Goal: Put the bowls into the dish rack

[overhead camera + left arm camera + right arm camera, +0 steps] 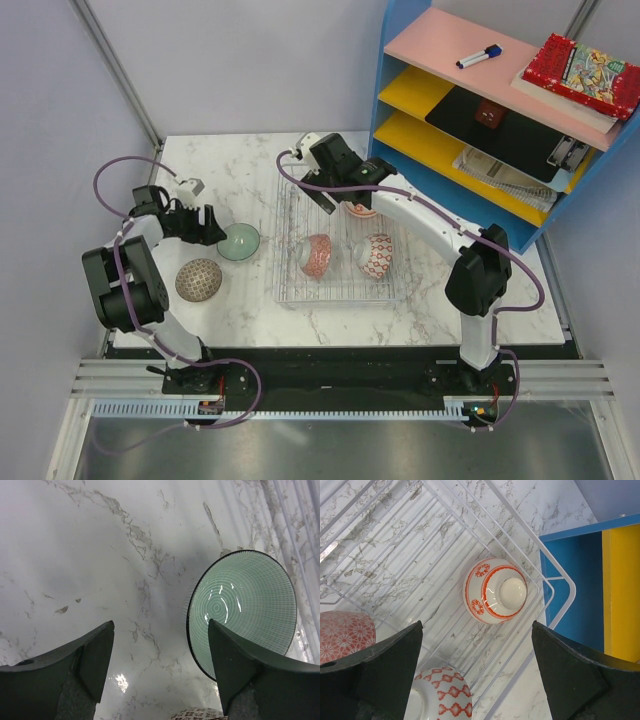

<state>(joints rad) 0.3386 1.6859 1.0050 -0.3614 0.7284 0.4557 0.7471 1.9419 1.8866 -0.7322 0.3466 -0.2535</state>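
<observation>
The wire dish rack lies mid-table and holds three bowls upside down: a red floral one, a red-diamond one and a white one with orange bands. My right gripper hangs open above that white bowl, which sits in the rack's far right corner. Left of the rack, a green bowl stands upright on the marble. My left gripper is open beside it, its right finger over the green bowl's near rim. A brown patterned bowl stands upright nearer me.
A blue shelf unit with pink and yellow shelves stands at the back right, close to the rack's far corner. It carries a marker, a book and other items. The marble table's left edge runs just beyond the left arm.
</observation>
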